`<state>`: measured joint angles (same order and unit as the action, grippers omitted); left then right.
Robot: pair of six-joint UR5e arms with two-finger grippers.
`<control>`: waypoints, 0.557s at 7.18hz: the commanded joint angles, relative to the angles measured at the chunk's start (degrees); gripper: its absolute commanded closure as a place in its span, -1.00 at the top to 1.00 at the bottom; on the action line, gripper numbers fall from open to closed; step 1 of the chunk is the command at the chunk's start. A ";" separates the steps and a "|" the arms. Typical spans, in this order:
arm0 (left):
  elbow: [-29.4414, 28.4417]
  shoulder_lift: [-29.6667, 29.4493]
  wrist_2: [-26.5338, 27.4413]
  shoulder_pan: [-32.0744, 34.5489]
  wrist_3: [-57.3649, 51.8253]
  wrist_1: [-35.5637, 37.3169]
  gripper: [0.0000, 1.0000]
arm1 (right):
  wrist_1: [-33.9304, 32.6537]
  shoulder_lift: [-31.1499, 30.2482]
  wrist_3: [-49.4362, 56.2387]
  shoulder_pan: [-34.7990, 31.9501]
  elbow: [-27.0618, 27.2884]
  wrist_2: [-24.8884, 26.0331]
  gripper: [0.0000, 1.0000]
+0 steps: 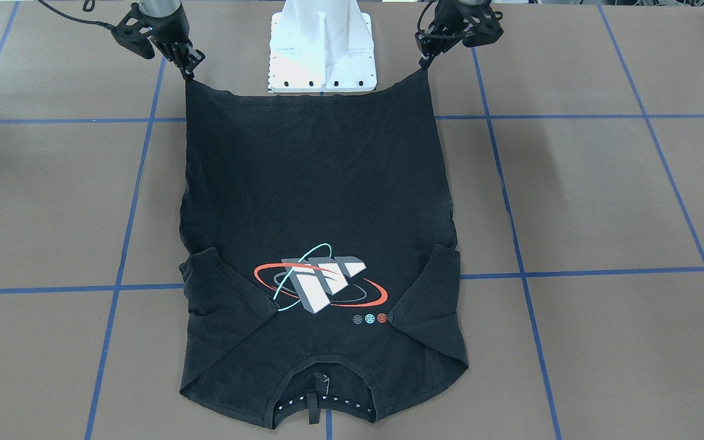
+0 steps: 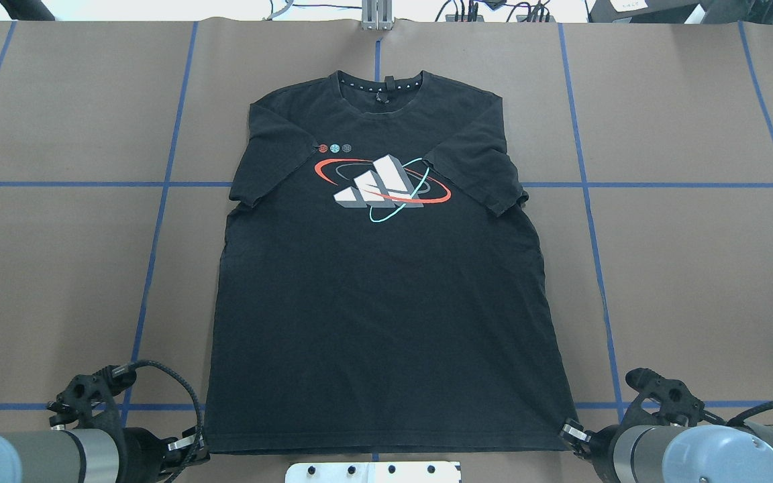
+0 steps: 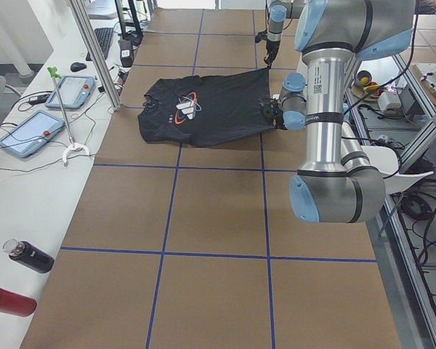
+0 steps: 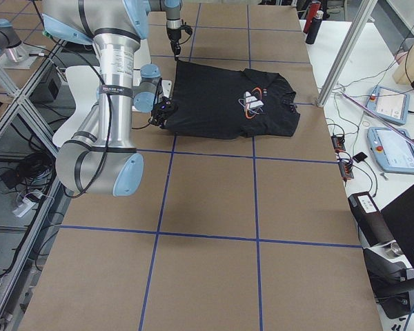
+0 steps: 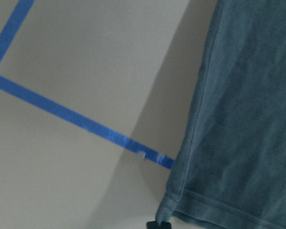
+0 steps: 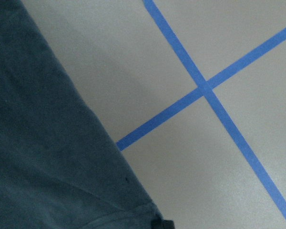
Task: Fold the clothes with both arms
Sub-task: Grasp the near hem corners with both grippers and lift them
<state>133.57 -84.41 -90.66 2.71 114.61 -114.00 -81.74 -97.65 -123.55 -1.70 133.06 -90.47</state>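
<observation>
Pinching one hem corner each with jaws closed, the left gripper (image 1: 428,58) and right gripper (image 1: 189,68) hold a T-shirt (image 1: 321,201) that is likely soft, light and floppy.

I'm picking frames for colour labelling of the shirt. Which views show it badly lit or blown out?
Left wrist view: the T-shirt reads washed-out blue-grey, not black, with a soft shadow on the table beside its edge; right wrist view the same. Front-facing view: the white pedestal base is overexposed. Overhead view: even light, graphic sharp.

Nothing legible; wordless logo (image 2: 378,183) on T-shirt (image 2: 373,315)
</observation>
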 commanded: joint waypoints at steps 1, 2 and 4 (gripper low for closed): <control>2.75 0.40 -3.35 1.93 -0.35 0.00 -1.00 | 0.00 0.53 -0.02 -2.49 0.45 -0.24 -1.00; 2.49 -0.91 -8.08 7.43 -6.09 0.00 -1.00 | -0.18 1.23 0.06 -5.65 0.01 -0.32 -1.00; 0.13 -3.03 -10.24 16.24 -9.05 0.09 -1.00 | -2.71 9.00 5.90 -15.03 -4.62 -3.37 -1.00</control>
<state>135.09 -86.31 -99.56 13.86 107.34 -113.94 -82.69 -93.75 -121.80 -10.74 131.54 -91.65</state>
